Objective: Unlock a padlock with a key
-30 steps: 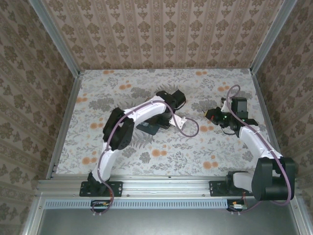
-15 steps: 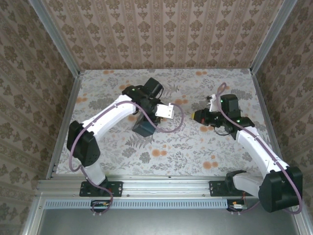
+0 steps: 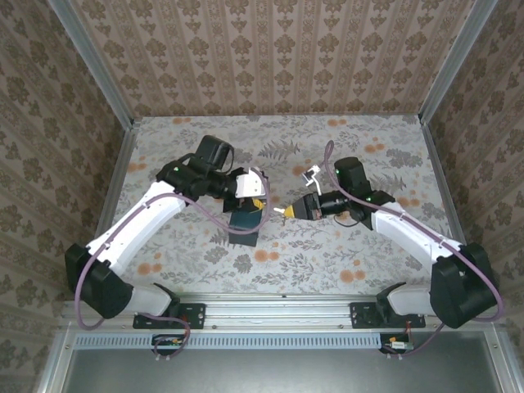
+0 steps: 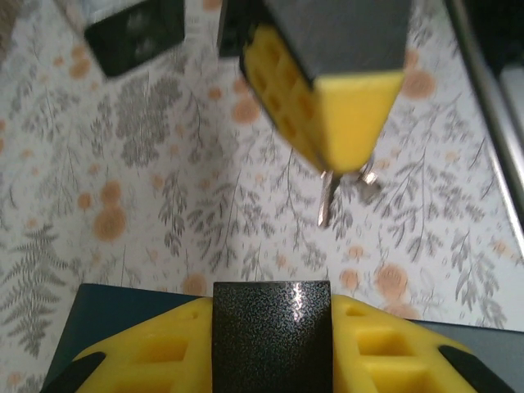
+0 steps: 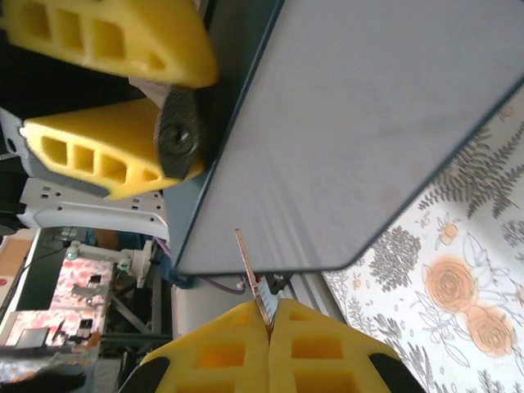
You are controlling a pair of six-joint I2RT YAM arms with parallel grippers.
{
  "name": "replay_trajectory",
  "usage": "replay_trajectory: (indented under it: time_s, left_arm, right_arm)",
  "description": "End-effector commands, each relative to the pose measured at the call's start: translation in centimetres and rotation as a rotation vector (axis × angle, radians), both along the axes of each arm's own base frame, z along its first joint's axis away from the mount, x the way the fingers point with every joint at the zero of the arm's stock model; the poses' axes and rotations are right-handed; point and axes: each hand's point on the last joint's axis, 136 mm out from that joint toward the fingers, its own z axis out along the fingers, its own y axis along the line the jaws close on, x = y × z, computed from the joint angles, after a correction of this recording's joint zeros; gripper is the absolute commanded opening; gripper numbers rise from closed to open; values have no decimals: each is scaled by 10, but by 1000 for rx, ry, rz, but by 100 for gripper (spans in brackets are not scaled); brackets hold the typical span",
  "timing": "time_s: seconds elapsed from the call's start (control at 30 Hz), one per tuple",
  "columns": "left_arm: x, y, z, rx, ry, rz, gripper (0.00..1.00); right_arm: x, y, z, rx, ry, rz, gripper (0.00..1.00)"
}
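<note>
Left claw (image 3: 255, 203) part-open, clamped on black block (image 4: 272, 336) at blue box (image 5: 352, 139) edge, right claw (image 5: 268, 307) at box's 3 o'clock, pinched shut on key (image 5: 250, 270), tip near box

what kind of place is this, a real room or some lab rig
Most likely a lab test cell, not a real room: patterned wallpaper panels stand in a bare aluminium frame, and a left arm and right arm are bolted to a rail at the edge of the floral table.

Even bright light, blurry wrist close-ups
</note>
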Motion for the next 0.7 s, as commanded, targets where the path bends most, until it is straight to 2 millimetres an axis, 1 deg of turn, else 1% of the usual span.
replay_trajectory:
  time_s: [0.0,0.1,0.2,0.27,0.33,0.37,0.4,0.53,0.67]
  left_arm:
    - [-12,-11,27,-166,38,-86,27]
    - [-5,-14,23,-173,52,-101,26]
    - [7,-19,16,-161,71,-112,25]
    - [17,-21,8,-149,81,-112,25]
    - [27,-20,4,-153,85,-107,25]
    - [30,-20,4,-162,86,-103,25]
    - [33,-21,4,-171,84,-101,25]
    - [32,-23,9,-197,64,-124,24]
    - [26,-24,10,-191,48,-144,23]
  right_arm:
    - [-5,8,37,96,-103,115,0]
    - [-10,3,41,64,-129,147,0]
    - [-8,-2,46,78,-122,154,0]
    - [-4,-5,41,65,-104,146,0]
    - [2,-7,38,53,-97,130,0]
    - [8,-6,28,43,-61,127,0]
    - [12,-6,25,41,-47,125,0]
    - [20,-4,21,39,-10,129,0]
    - [25,-6,23,49,1,127,0]
